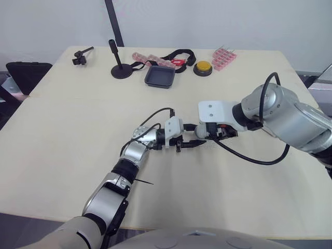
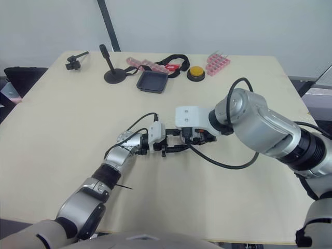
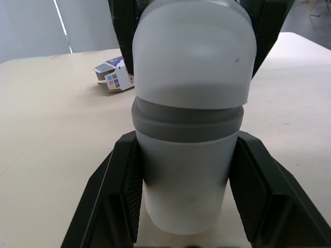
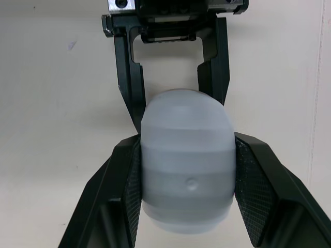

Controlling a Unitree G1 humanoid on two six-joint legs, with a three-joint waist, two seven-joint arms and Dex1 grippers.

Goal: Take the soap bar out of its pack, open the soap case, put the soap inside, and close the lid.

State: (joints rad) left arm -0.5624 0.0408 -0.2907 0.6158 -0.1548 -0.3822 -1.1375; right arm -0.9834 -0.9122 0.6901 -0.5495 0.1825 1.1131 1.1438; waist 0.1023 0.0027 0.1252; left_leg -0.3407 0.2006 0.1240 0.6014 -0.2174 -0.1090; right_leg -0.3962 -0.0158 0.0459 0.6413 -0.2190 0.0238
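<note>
Soap case point(image 3: 192, 119), whitish with a grey band round the middle, held over the middle of the table point(image 1: 72, 135), lid on. Left gripper point(image 3: 187, 144) clamped on one end, a finger pressing each side; right gripper point(image 4: 186, 140) clamped on the other end, the left reaching in level from the side, the right pointing mostly down from above. Small printed box point(image 3: 111, 76) lies on the table just past the case, apart from it. Well apart at the far edge: black tray point(image 1: 160, 77), yellow button point(image 1: 203, 68), pink racks point(image 1: 224, 58), black stand point(image 1: 120, 67), black strap point(image 1: 179, 54), small clamp point(image 1: 80, 56). Nothing between case and tabletop that I can tell.
</note>
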